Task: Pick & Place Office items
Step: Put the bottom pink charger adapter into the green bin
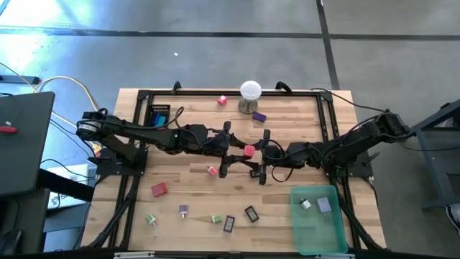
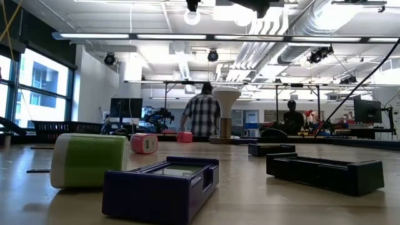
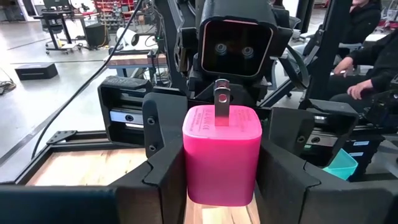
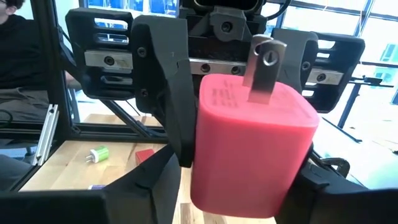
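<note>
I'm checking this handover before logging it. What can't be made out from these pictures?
- High view: the pink plug block is between the left gripper and right gripper, and too small to judge contact.
- Low view: neither gripper shows; both lie above the top edge.
- Right wrist view: the block hides the table beneath it.
- High view: the two pieces in the teal bin are too small to identify.

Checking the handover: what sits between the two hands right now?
A pink charger block, prongs up, sits between the left hand and the right hand; only the left hand has it clamped.
</note>
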Controlling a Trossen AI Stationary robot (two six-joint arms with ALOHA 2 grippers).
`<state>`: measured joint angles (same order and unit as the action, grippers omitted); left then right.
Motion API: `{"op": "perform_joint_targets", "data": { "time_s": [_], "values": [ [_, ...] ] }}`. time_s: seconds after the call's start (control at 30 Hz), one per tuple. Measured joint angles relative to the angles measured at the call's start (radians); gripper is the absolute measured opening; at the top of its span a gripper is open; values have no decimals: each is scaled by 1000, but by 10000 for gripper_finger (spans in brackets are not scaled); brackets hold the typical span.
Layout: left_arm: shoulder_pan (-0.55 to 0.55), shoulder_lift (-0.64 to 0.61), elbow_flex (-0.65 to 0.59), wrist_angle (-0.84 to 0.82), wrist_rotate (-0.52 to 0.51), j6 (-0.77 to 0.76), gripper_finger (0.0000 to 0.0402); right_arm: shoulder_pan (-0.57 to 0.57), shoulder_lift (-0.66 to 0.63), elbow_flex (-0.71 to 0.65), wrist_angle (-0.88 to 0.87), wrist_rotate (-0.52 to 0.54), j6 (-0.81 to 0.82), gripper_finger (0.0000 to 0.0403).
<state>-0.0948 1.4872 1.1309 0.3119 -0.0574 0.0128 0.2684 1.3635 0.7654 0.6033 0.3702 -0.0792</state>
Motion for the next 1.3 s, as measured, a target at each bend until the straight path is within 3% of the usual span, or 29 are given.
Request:
{"op": "perform_joint_targets", "data": {
  "time_s": [0.5, 0.7, 0.97, 1.17, 1.3],
  "values": [
    [-8, -1, 1, -41, -5, -3, 163, 0, 0, -1, -20, -2, 0, 134],
    [-8, -1, 1, -41, -3, -6, 163, 0, -1, -1, -20, -5, 3, 149],
    [-8, -1, 0, -38, -3, -69, 163, 0, -2, -1, -24, -9, 10, 132],
    [-7, -1, -1, -39, 12, 9, 164, 0, -2, -1, -32, -9, 4, 158],
    [-7, 0, -2, -43, 36, 66, 164, 1, -2, 0, -44, -9, 3, 139]
  ]
}}
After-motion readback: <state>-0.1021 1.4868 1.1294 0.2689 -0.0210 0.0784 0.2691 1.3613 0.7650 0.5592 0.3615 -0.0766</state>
